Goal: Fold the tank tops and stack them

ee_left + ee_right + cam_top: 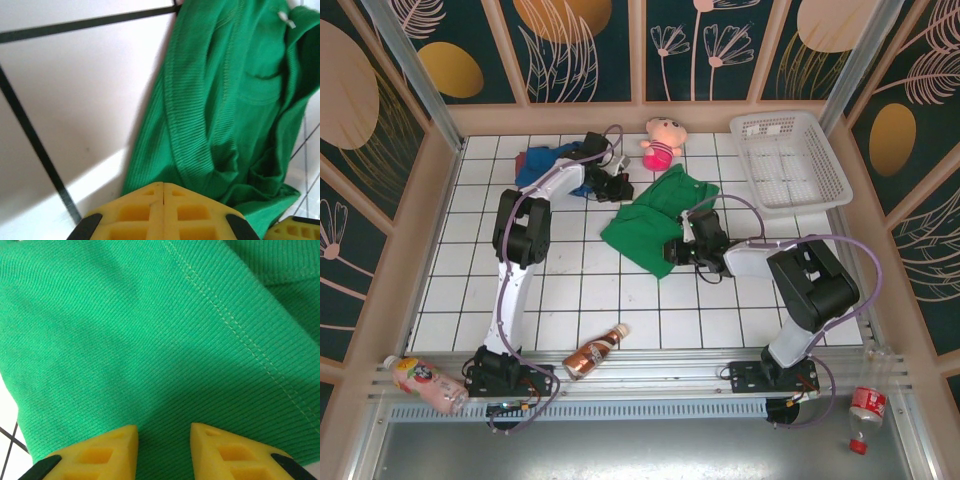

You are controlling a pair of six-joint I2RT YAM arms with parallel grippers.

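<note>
The green tank top (655, 212) lies rumpled mid-tabletop (470, 270), between the two arms, its long axis slanting from near-left to far-right. The right claw (672, 250) is over its near edge, fingers apart, with cloth directly beneath and ahead. The left claw (620, 188) is pressed together at the far-left edge, and I cannot tell whether it nips any cloth. The fabric is ribbed and loosely folded on itself, with pale stitching and a small white label.
</note>
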